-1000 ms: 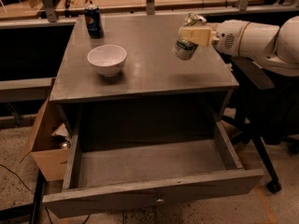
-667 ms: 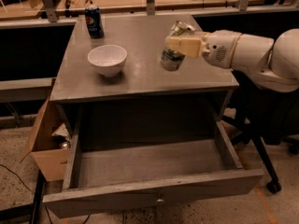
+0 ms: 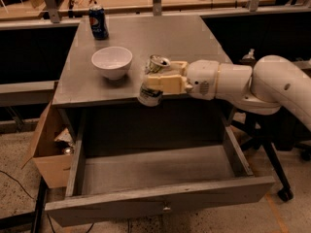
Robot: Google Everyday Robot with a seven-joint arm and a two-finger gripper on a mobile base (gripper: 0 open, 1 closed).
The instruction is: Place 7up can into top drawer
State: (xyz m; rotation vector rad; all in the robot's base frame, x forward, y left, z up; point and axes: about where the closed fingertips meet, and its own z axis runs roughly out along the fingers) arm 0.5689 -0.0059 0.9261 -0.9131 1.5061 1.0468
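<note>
At the front edge of the worktop [image 3: 184, 38], your hand [image 3: 158, 80] grips the 7up can [image 3: 149, 96] mid-carry; next, lower it into the open top drawer [image 3: 160, 198].

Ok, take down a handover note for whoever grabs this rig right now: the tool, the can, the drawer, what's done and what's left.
The tool is shut on the 7up can, at the front edge of the cabinet top.
The 7up can is tilted, off the surface and above the drawer opening.
The top drawer is pulled out, open.
Done: can grasped and lifted, drawer open.
Left: lower the can into the drawer, release, withdraw.
The white bowl and the Pepsi can sit on the cabinet top, apart from the tool.
</note>
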